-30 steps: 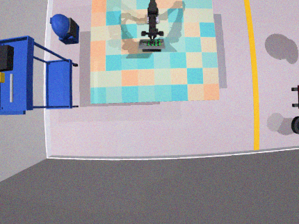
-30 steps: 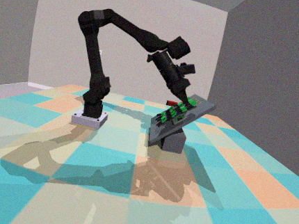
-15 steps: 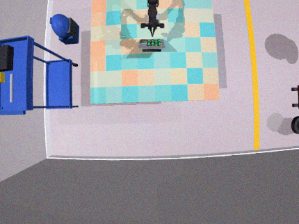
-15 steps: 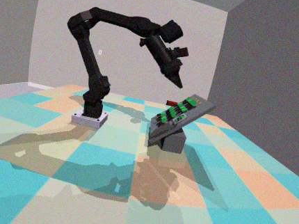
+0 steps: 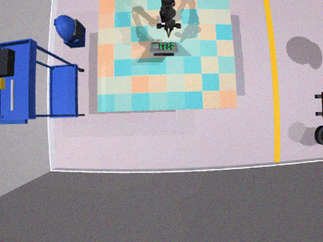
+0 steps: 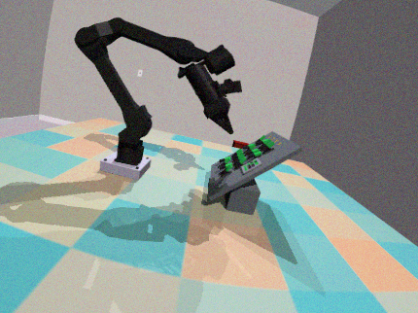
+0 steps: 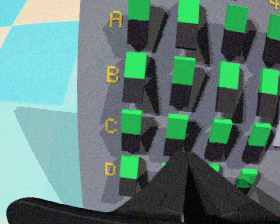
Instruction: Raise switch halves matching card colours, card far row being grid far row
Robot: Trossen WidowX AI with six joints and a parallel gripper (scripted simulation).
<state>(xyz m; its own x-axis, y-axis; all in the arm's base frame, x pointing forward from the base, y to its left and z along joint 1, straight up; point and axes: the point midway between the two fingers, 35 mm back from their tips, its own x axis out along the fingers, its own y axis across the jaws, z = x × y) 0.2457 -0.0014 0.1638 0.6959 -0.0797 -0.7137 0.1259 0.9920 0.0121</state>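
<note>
End effector: the end effector (image 6: 227, 125) was closed to a point, holding nothing, hovering above the panel's near edge.
Panel: the tilted grey panel (image 6: 287, 150) sat on a block (image 6: 243, 199) on the chequered floor.
Switches: the switches (image 7: 181, 66) showed rows A to D; row D and column 4 were partly hidden or cut off.
Card: the card (image 6: 252, 165) was too small to read.

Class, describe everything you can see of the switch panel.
The switch panel is a flat grey slab tilted on a grey block that stands on the checkered floor. It carries rows of green-and-dark rocker switches, with yellow column numbers and row letters. The shut gripper hangs just above it, not touching.
</note>
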